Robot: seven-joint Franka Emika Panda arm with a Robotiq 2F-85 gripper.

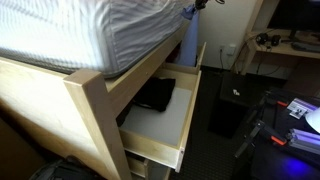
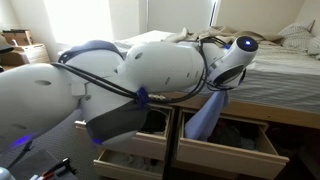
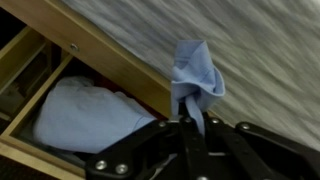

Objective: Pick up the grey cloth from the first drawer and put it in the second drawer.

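Observation:
The grey-blue cloth (image 3: pixel 195 70) hangs bunched from my gripper (image 3: pixel 190 122), whose fingers are shut on its upper end. In an exterior view the cloth (image 2: pixel 205 118) dangles below the gripper (image 2: pixel 224 86) in front of the bed frame, above two open drawers: one (image 2: pixel 135 148) under the arm and one (image 2: pixel 232 158) beside it. In the wrist view an open drawer (image 3: pixel 20 150) lies to the left, partly hidden by the hanging lower part of the cloth. The cloth is held in the air beside the wooden bed rail (image 3: pixel 110 55).
The bed with a striped mattress (image 1: pixel 90 30) stands over the drawers. A pulled-out drawer (image 1: pixel 190 115) holds a dark flat object (image 1: pixel 155 95). A desk with cables (image 1: pixel 285 45) stands at the back. My own arm (image 2: pixel 150 70) blocks much of an exterior view.

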